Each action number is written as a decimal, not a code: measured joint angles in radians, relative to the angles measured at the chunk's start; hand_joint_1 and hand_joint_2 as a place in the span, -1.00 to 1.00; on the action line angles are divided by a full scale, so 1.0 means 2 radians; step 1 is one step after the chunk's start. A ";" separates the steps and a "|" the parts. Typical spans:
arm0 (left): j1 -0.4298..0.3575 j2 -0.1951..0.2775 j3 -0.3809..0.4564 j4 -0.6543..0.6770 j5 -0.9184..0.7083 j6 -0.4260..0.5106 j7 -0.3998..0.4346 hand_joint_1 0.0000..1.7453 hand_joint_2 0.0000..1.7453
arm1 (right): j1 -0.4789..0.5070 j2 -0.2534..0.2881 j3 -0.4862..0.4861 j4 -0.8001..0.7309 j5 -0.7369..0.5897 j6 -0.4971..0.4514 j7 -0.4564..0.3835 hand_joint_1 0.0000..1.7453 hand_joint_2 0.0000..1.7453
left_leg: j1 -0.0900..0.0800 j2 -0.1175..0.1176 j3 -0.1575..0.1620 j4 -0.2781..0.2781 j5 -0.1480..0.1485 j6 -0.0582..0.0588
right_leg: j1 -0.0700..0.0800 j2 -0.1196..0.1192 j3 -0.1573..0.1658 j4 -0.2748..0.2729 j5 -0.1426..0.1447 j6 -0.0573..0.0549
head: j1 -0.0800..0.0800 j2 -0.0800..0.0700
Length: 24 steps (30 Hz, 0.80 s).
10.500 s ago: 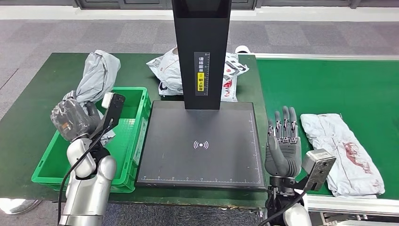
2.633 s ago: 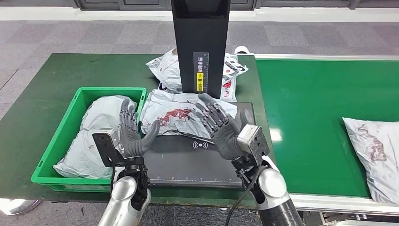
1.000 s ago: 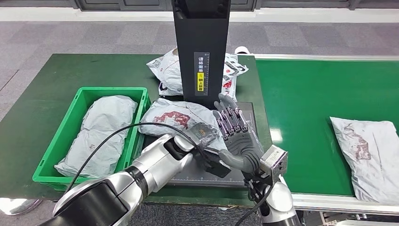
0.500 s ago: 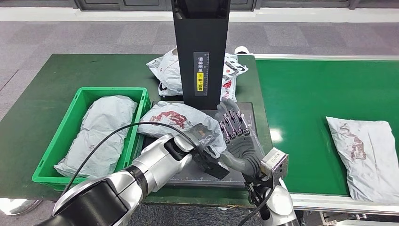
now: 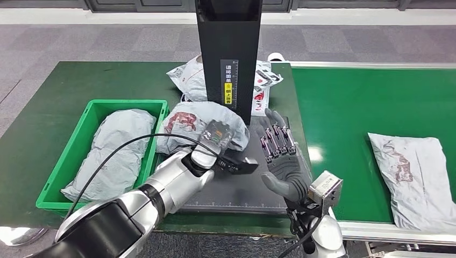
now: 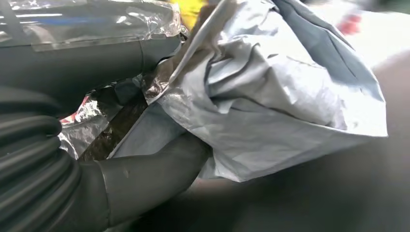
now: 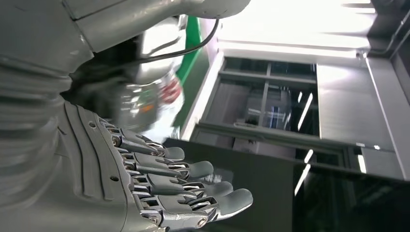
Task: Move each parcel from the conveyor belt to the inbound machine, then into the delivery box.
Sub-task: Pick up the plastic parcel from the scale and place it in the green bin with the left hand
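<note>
**Parcel lifted leftward off the scanner plate**

Since half a second ago, the grey parcel (image 5: 201,126) has been carried toward the green delivery box (image 5: 97,107), gripped by the left hand (image 5: 215,141) above the inbound machine (image 5: 228,54) plate. The right hand (image 5: 282,158) is held open, fingers spread, just beside. Another parcel (image 5: 414,177) lies on the conveyor belt (image 5: 349,107).
</note>
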 joint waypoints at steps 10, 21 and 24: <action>0.006 0.060 0.167 -0.112 0.070 0.185 -0.005 1.00 1.00 | 0.030 0.001 -0.027 -0.054 0.010 -0.004 0.006 -1.00 1.00 | 0.000 0.001 0.000 0.000 0.000 0.000 | 0.000 0.001 0.000 0.000 0.000 0.000 | 0.000 0.000; 0.096 0.104 0.306 -0.298 0.024 0.252 0.001 1.00 1.00 | 0.044 0.001 -0.030 -0.077 0.008 -0.018 0.009 -1.00 1.00 | 0.000 0.001 0.000 0.000 0.000 0.000 | 0.000 0.002 -0.001 0.000 0.000 0.000 | 0.000 0.000; 0.119 0.110 0.320 -0.340 0.018 0.255 0.004 1.00 1.00 | 0.045 0.001 -0.030 -0.083 0.009 -0.019 0.011 -1.00 1.00 | 0.000 0.001 0.000 0.000 0.000 0.000 | 0.000 0.001 -0.001 0.000 0.000 0.000 | 0.000 0.000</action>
